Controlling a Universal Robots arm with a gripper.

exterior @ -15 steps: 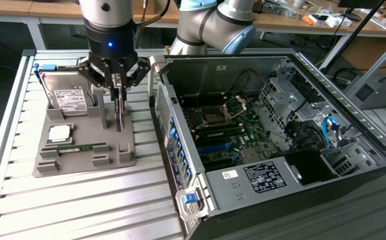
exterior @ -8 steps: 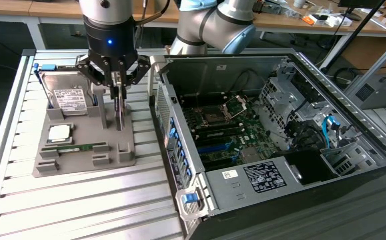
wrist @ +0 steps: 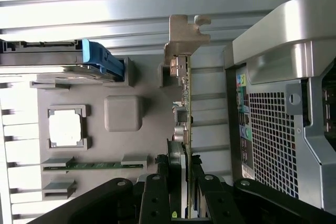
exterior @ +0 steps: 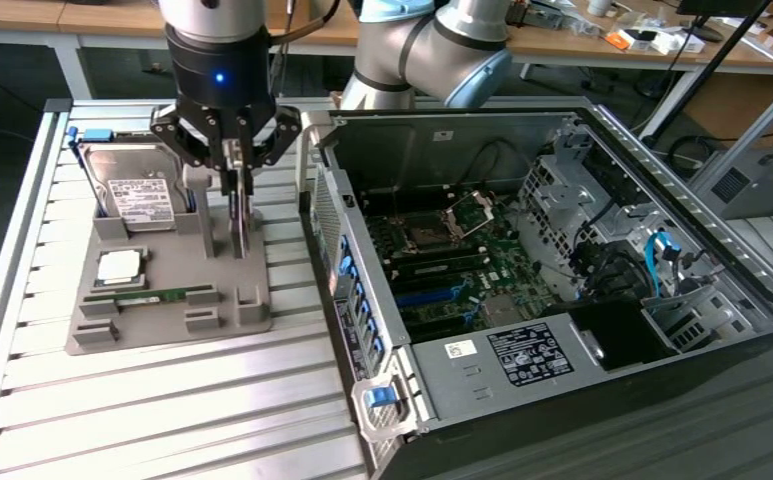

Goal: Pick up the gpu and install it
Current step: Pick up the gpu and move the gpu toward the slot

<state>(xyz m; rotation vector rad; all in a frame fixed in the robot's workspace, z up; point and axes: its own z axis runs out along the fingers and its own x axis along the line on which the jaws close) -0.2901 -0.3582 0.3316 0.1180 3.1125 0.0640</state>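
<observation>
Ribbed metal slats make up the table [exterior: 159,400], with cluttered desks behind it. From the exterior view, a grey tray [exterior: 159,335] lies on the slats. Just beside the tray, on the exterior view's right, stands an open computer case [exterior: 359,290]. A hard drive [exterior: 139,190] stands at the tray's far end. A processor chip [exterior: 121,265] sits in the tray's middle and a memory stick [exterior: 146,297] lies nearer its front. The arm [exterior: 426,50] reaches over the tray, and the gripper [exterior: 235,170] hangs above the tray's case-side edge. It is clamped on the gpu [exterior: 239,220], which stands on edge, its lower edge down at the tray. I cannot tell whether it is seated there.

From the wrist view, the same tray [wrist: 142,145] lies below. The gpu [wrist: 185,108] runs edge-on along the tray's side nearest the case [wrist: 273,129], its silver bracket [wrist: 181,40] just past the tray's end. The gripper [wrist: 181,182] has its black fingers [wrist: 157,192] pressed against both faces of the board. The hard drive [wrist: 42,56], processor chip [wrist: 66,128] and memory stick [wrist: 94,164] sit in their tray slots, well apart from the gpu.
</observation>
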